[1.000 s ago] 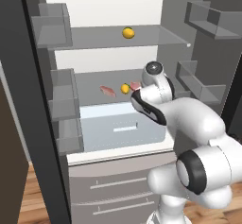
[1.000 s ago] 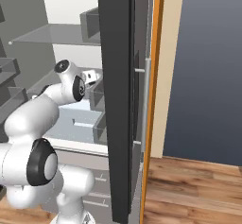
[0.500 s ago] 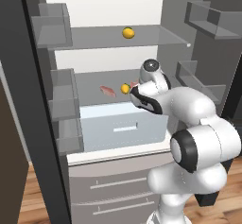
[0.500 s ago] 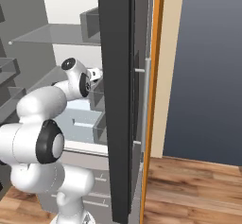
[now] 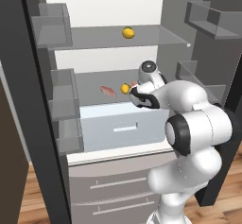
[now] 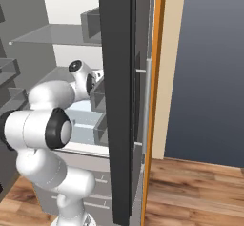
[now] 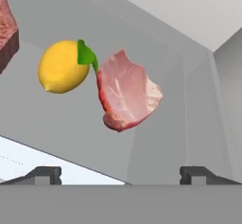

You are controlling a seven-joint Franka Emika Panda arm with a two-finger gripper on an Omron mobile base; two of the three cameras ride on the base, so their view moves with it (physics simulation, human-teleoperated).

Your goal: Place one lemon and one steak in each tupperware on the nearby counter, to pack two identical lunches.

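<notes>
Reaching deeper than a second ago, the arm now stretches into the open fridge (image 5: 108, 10), its gripper (image 7: 120, 173) level with the middle shelf (image 5: 90, 83) and closer to the food there. Both fingers stand spread wide with nothing between them, probably so they can straddle whichever item is taken first. Ahead of them on that shelf lie a lemon (image 7: 61, 67) and, touching its right side, a rounder steak (image 7: 127, 93); the elongated steak (image 5: 107, 91) lies further left. A second lemon (image 5: 127, 32) sits alone on the top shelf. Below, the pale drawer (image 5: 120, 124) hides any contents. No tupperware is filled from here.
</notes>
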